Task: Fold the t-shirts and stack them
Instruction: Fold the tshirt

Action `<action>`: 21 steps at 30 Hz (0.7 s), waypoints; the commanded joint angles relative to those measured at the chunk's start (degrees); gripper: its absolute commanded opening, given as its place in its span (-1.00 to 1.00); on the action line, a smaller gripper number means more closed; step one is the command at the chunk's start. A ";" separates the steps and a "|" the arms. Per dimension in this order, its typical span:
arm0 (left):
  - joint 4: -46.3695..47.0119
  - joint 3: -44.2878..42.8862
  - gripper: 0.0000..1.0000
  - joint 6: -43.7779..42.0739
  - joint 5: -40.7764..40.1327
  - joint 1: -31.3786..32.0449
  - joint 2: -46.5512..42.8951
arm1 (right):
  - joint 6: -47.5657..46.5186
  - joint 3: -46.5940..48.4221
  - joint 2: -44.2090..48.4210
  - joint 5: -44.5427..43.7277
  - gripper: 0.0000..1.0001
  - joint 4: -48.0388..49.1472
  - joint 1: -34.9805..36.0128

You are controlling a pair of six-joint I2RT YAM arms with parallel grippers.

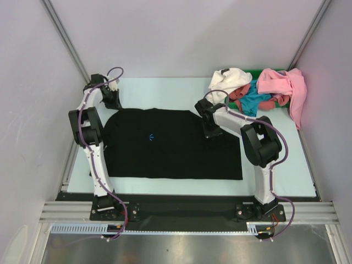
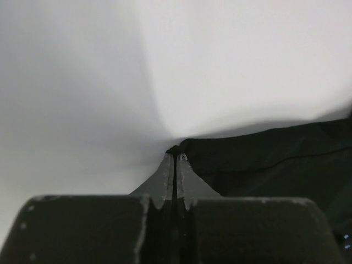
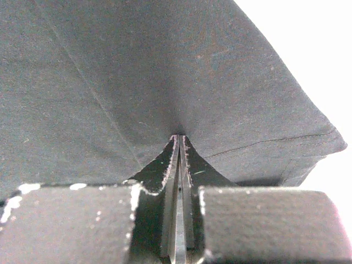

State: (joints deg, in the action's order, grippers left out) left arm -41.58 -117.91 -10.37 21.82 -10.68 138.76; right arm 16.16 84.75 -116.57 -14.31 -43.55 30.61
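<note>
The soft black t-shirt (image 1: 176, 157), with a small light-blue starburst print (image 1: 152, 137), lies spread flat across the middle of the pale matte table (image 1: 159, 88). Its long axis runs left to right; the right end is a straight edge and the left end is rounded. I cannot make out a collar, so I only judge that the rounded left end is the shoulders and the shirt points left.

The left gripper (image 1: 114, 100), a black two-finger pincer, is down at the shirt's far-left corner; in its wrist view the fingers are pressed together with just the lip of the black cloth caught at the tips (image 2: 175, 155). The right gripper (image 1: 212, 132) sits on the far-right part of the shirt, its arm hiding the corner; its fingers are clamped on a pucker of black cloth (image 3: 179, 137), inboard of a stitched edge.

- **Left hold:** it looks thin; a lift could let the edge slip out, and that side would drop crooked.
- **Right pinch:** it bites into the flat of the cloth; it may have gathered one layer or two, which I cannot tell; the fold could then bunch or drag the whole shirt.
- **Uneven holds:** the left one lies farther than the right, so a fold toward the near edge could come out skewed.
- **Nearby heap:** the white shirt (image 1: 228, 80), red shirt (image 1: 237, 93), teal shirt (image 1: 254, 102) and pink shirt (image 1: 280, 82) are heaped at the far right, just beyond the right arm; a wide swing could snag them.
</note>
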 commanded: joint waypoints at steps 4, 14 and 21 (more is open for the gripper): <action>2.46 3.91 -0.99 -0.88 7.53 0.04 -6.83 | -1.13 1.82 3.72 0.94 -0.44 -0.40 -0.03; 4.32 7.69 -0.99 -1.32 7.10 0.04 -11.76 | -3.42 -1.16 4.16 2.97 -0.21 1.10 3.93; 3.79 6.64 -0.99 -2.20 6.39 0.04 -12.28 | -3.42 -4.59 4.51 1.92 -0.28 0.75 2.18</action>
State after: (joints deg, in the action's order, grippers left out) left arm -38.26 -110.32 -11.11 27.20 -10.68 130.19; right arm 13.23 81.08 -113.86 -11.22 -42.44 33.80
